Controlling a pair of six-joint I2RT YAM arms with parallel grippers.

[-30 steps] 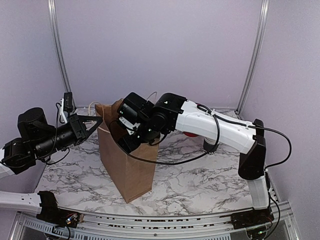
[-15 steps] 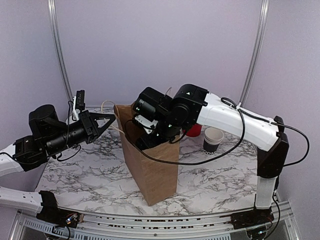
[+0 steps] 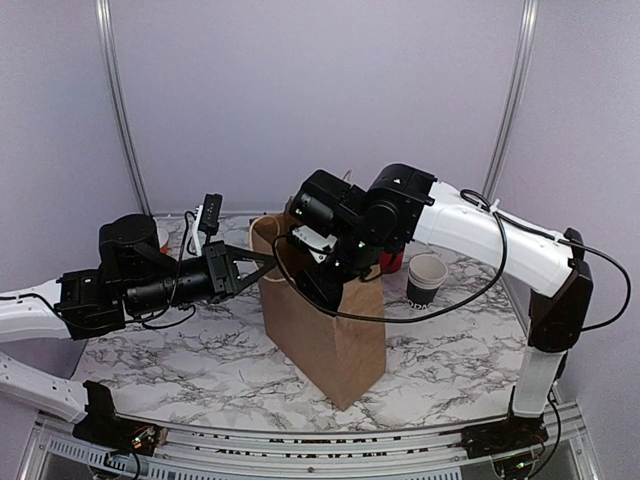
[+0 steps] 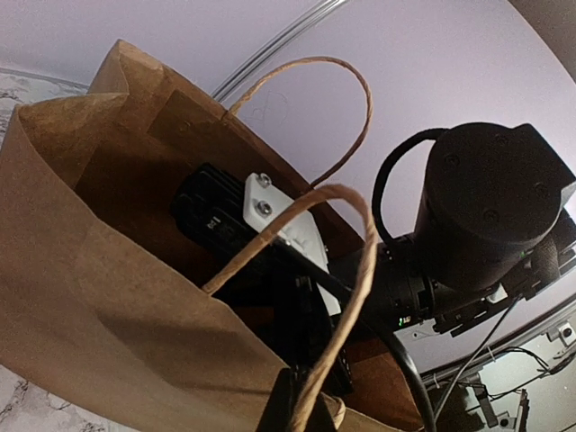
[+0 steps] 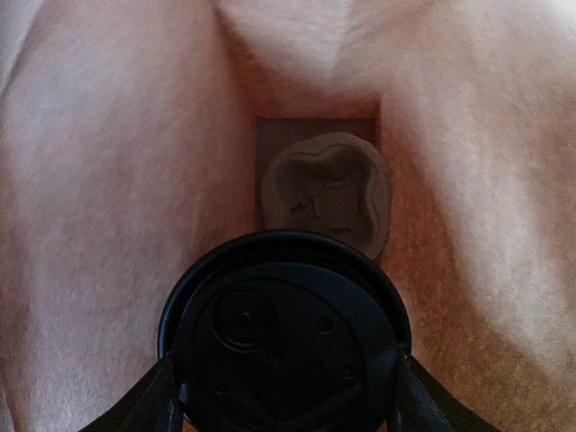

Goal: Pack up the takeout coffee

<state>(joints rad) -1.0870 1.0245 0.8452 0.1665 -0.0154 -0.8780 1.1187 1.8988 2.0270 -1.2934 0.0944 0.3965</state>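
The takeout coffee point(image 5: 286, 333) sits inside the paper bag point(image 3: 330, 335), clamped between the fingers of the right claw point(image 5: 284, 396), short of the pulp holder point(image 5: 326, 193) on the bag floor; released here, it may miss the holder and tip. The left claw point(image 3: 262, 263) is closed on one bag handle point(image 4: 353, 270); a hard pull may tilt the bag. Count: one lidded coffee; one bag, two handles; one holder; on the desk point(image 3: 190, 350), one lidless cup point(image 3: 427, 280), one red cup point(image 3: 392, 262).

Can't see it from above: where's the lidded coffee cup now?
Right wrist view: the lidded cup is held in the right gripper, inside the brown paper bag mid-table, above its floor.
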